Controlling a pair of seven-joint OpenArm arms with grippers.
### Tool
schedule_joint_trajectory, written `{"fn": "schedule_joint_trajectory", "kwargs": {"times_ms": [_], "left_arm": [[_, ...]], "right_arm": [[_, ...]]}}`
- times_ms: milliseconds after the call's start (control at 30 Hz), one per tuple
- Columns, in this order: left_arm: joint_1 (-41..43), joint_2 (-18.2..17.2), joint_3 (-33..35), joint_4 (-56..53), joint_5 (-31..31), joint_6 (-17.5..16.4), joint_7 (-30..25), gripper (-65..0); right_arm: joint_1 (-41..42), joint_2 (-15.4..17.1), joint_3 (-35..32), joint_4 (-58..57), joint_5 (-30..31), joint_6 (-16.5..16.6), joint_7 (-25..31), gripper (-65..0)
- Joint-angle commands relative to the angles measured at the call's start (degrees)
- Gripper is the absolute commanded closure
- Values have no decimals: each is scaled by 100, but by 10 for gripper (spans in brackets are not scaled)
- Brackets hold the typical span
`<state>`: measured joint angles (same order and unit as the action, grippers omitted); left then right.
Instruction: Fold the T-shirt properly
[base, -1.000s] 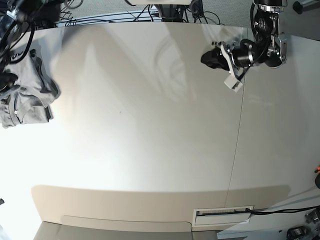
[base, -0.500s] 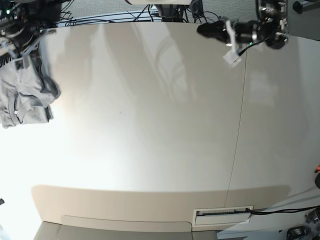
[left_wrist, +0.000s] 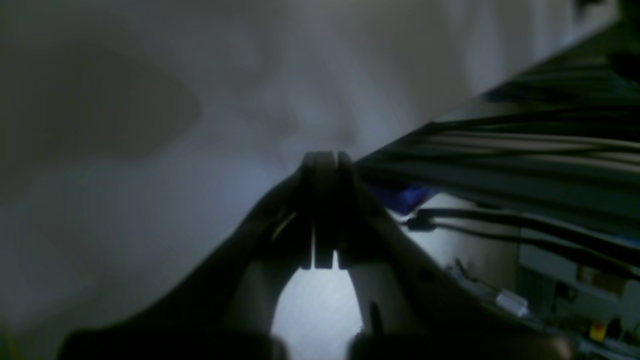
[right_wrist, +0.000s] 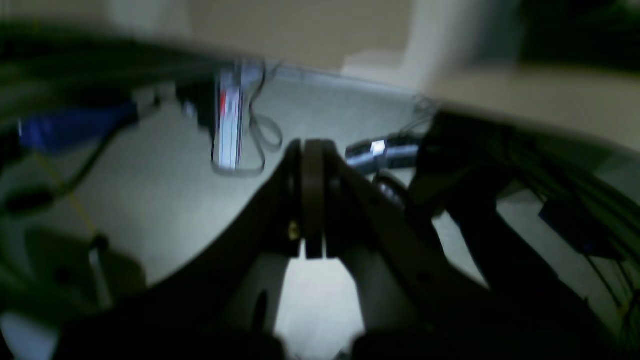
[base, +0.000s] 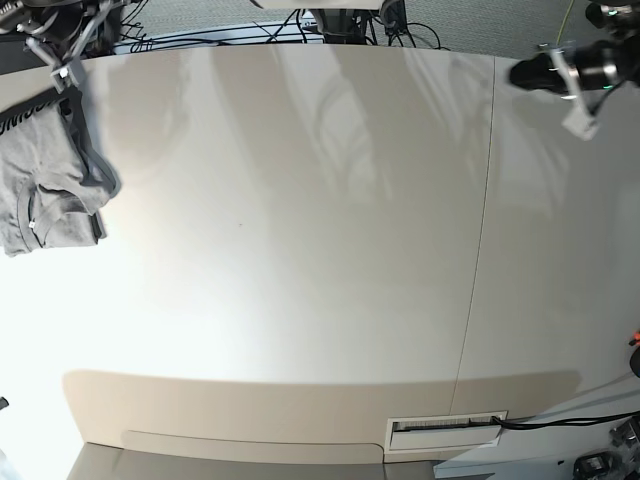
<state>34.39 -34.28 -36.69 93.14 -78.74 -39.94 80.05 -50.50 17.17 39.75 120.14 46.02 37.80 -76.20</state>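
Note:
The heather-grey T-shirt lies as a folded bundle at the table's far left edge, collar side toward the front. My right gripper is above the back left corner, behind the shirt and apart from it; in its wrist view its jaws are shut on nothing, over floor and cables. My left gripper is at the back right, far from the shirt. In its wrist view its jaws are shut and empty at the table's rear edge. The shirt shows only at the top right of the right wrist view.
The pale table has a seam running front to back on the right. A white slotted plate sits at the front edge. Cables lie behind the rear edge.
My left arm has swung from over the table's back middle out to the back right. My right arm has moved toward the back left corner. The shirt has stayed put.

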Motion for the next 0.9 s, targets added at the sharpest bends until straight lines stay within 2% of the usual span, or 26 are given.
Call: {"fn": "schedule_joint_trajectory", "kwargs": {"times_ms": [0,167,267,467,600,767,867], "left_arm": [[195,-238,-192,72,-101,-6,-5,0],[1432,-968,-404,39,-98,-6,-5,0],[2245,-1202,-404,-20,-101,-6,-5,0],[3388,-1252,-400,-39,-103,-6,-24,0],[3980,-1228,-393,-42,-101,-6,-389,0],[4061,-1222,-133,-42,-96,-6,-822,-5],[4061,-1222,461,-52,-7,-6,-870,-5]], "right_arm": [[-181,96,48,94,160,33,-55,0],[-839,463,48,94,455,31,-79,0],[-1187,680,48,94,452,31,-76,0],[-1753,1220,42,90,483,28,-33,0],[-2046,1440,-109,87,669,31,-9,0],[-2140,1528,-988,-92,643,33,61,0],[-2116,1655,-1858,-695,503,35,487,0]]}}
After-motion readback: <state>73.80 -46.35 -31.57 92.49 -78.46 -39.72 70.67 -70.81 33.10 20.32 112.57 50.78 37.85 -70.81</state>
